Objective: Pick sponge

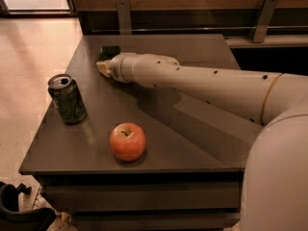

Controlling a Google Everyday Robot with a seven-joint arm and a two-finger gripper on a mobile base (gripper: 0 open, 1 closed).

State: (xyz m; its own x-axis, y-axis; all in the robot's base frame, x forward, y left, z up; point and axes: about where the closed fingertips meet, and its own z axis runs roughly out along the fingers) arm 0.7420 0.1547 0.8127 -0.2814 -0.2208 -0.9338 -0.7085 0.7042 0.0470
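Lying between claw (103, 67) fingers, sponge (109, 52)

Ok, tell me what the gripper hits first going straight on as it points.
Probably the table top near its far left edge, as the sponge is already between the fingers; depth is unclear, so the gripper might slide over the table instead.

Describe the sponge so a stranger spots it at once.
On the dark table, look to the far left corner, where the gripper sits. The sponge is the small dark green block between its fingers, unlike the round apple and can nearer the front.
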